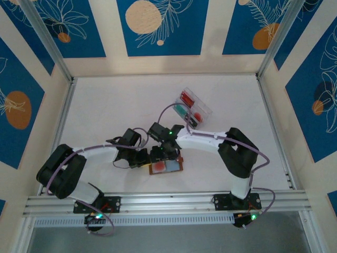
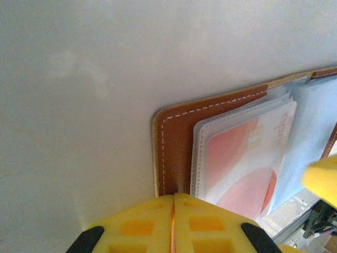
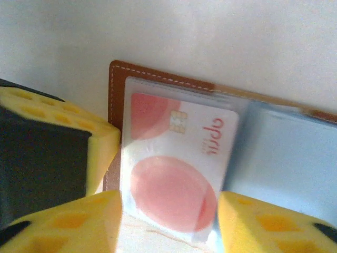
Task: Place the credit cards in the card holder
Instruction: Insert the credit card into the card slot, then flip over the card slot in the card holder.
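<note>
The brown card holder [image 1: 180,169] lies open on the table, its pale blue inside [image 3: 284,158] facing up. A white credit card with red circles [image 3: 174,174] sits mostly inside a clear sleeve on the holder's left half, its near corner sticking out. My left gripper [image 2: 174,199] is shut on the brown leather edge [image 2: 176,142] of the card holder. My right gripper [image 3: 169,224] is open. Its yellow fingers [image 3: 63,224] stand on either side of the card's near end, and I cannot tell whether they touch it. In the top view both grippers [image 1: 146,158] [image 1: 164,153] meet over the holder.
A clear plastic tray [image 1: 204,109] behind the right arm holds a red card [image 1: 187,97] and a teal card [image 1: 181,110]. The left gripper's yellow and black finger [image 3: 47,142] crowds the holder's left edge. A metal rail [image 1: 168,200] marks the near table edge.
</note>
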{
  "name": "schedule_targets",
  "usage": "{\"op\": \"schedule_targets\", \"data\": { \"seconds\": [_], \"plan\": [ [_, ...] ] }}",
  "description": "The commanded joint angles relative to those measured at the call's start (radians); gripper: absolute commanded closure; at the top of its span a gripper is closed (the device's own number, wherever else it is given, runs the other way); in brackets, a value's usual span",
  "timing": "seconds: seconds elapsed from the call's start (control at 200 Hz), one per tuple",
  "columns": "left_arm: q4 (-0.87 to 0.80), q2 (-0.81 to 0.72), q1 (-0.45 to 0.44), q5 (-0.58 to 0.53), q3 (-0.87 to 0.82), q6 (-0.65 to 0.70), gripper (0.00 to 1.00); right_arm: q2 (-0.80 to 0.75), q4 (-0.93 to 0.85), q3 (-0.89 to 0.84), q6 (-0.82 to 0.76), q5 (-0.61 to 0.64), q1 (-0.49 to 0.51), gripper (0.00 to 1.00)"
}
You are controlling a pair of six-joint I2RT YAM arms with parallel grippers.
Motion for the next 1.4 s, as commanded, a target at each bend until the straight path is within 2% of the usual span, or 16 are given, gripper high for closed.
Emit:
{"op": "schedule_targets", "data": {
  "seconds": [0.0,0.085,0.32,0.49,0.83,0.915,1.205,1.395],
  "plan": [
    [-0.017,0.026,-0.014,-0.037,-0.037,0.012,0.92,-0.058,-0.107,0.011,-0.074,0.095,-0.048,0.6],
    [-0.013,0.027,-0.015,-0.034,-0.039,0.009,0.92,-0.041,-0.157,0.015,-0.116,0.143,-0.079,0.66],
    [-0.015,0.03,-0.014,-0.034,-0.033,0.009,0.92,0.033,-0.163,0.028,-0.175,0.16,-0.093,0.65],
    [-0.023,0.029,-0.014,-0.037,-0.027,0.011,0.92,0.073,-0.127,0.019,-0.172,0.154,-0.084,0.68],
    [-0.038,0.03,-0.014,-0.041,-0.015,0.017,0.92,0.135,-0.109,-0.038,-0.149,0.163,-0.052,0.67],
    [-0.042,0.033,-0.014,-0.043,-0.014,0.02,0.92,0.141,-0.096,-0.053,-0.142,0.154,-0.048,0.71],
    [-0.035,0.047,-0.015,-0.045,-0.022,0.027,0.92,0.09,-0.108,-0.042,-0.155,0.171,-0.05,1.0],
    [-0.036,0.047,-0.015,-0.054,-0.034,0.027,0.92,0.05,-0.173,0.024,-0.169,0.21,-0.038,1.0]
  ]
}}
